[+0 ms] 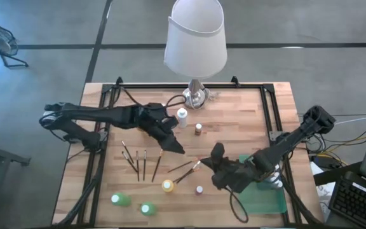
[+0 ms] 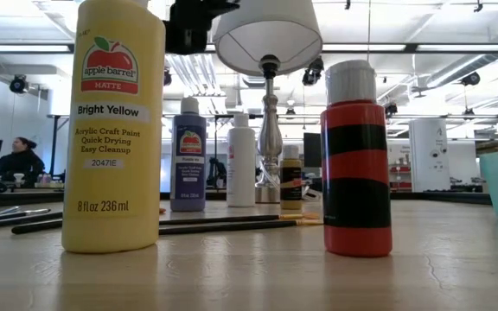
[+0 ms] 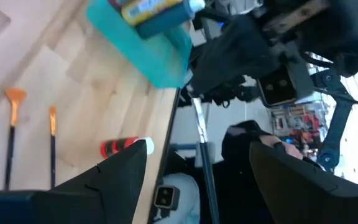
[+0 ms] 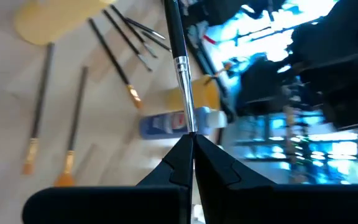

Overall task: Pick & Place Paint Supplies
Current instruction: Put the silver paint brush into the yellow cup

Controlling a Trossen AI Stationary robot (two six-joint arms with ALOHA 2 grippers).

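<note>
Holding a thin paintbrush (image 4: 180, 68) by its metal ferrule, the right gripper (image 4: 191, 146) has its fingers clamped together on it, lower right of centre in the high view. Risk: the smooth slim shaft could pivot or slip. Left gripper (image 1: 170, 141), mid-frame, stands apart and empty. Cylindrical plastic bottles, yellow (image 2: 115, 130) and red (image 2: 357, 164), stand in the low view's foreground on the wood-grain bench (image 1: 246, 117).

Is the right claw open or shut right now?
Shut on a paintbrush. In the right wrist view the right claw has its fingers pinched together around the brush's metal ferrule, the dark handle sticking out past them.
</note>
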